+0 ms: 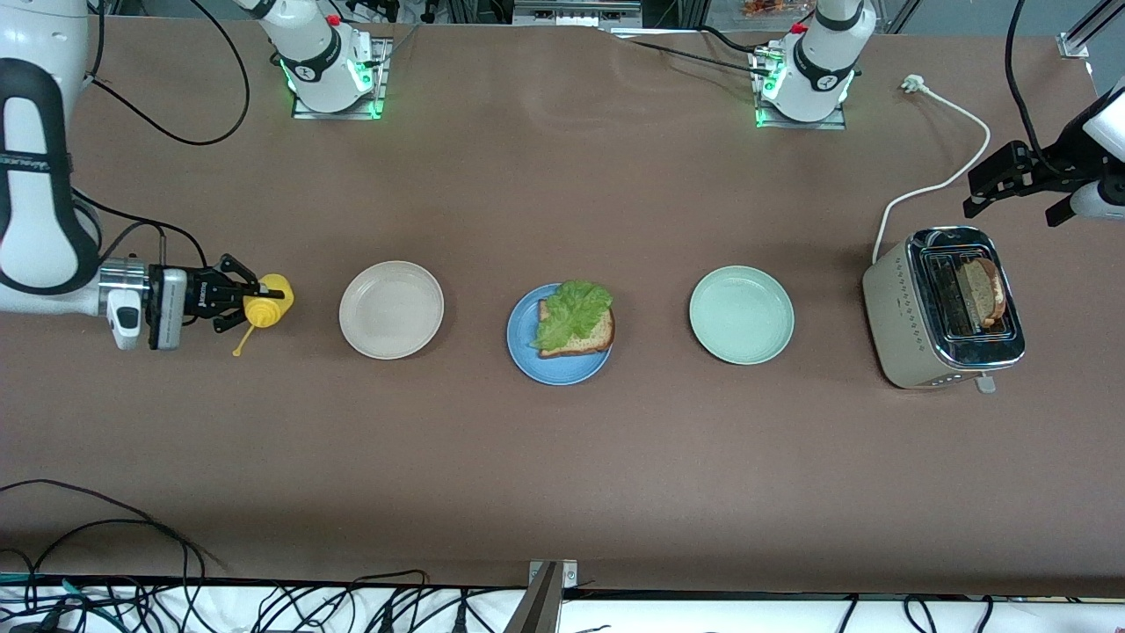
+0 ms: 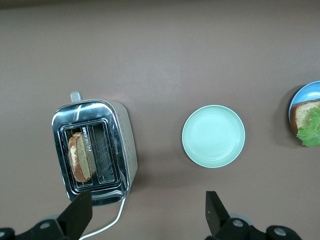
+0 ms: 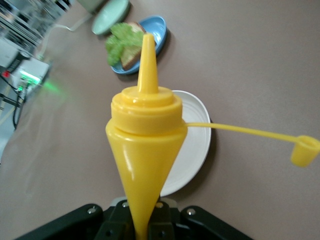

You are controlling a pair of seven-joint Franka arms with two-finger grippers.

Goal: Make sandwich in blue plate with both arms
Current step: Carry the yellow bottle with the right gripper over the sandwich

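Right tool (image 1: 235, 299): clamped on the yellow sauce bottle (image 1: 266, 301), at the right arm's end of the bench (image 1: 562, 457). In the right wrist view the bottle's tapered body sits pinched between the jaws, nozzle pointing away from the wrist, cap hanging loose on its tether.
Left tool (image 1: 1011, 189): jaws wide and empty, hovering over the bench just beside the toaster (image 1: 945, 308); this arm waits.
Blue plate (image 1: 527, 352): mid-bench, between the beige-white plate (image 1: 391, 309) and the pale green plate (image 1: 741, 315).
Sandwich state: one bread slice (image 1: 591, 338) lies on the blue plate with the lettuce leaf (image 1: 573, 312) on top; no top slice yet.
Second slice (image 1: 980, 292): upright in one toaster slot, at the left arm's end of the bench.
Key relation: the blue plate lies along the row of plates from the right tool, toward the left arm's end, with the beige-white plate in between. The bottle's long axis already points roughly that way; in the right wrist view the nozzle lines up with the plate and lettuce.
Nearer arm: the right tool is nearer the blue plate; the left tool is nearer the toaster slice.
Judged next move: carry the bottle over the beige-white plate to above the lettuce, then tip the nozzle down.
Risk: the dangling cap could drag over the beige-white plate.
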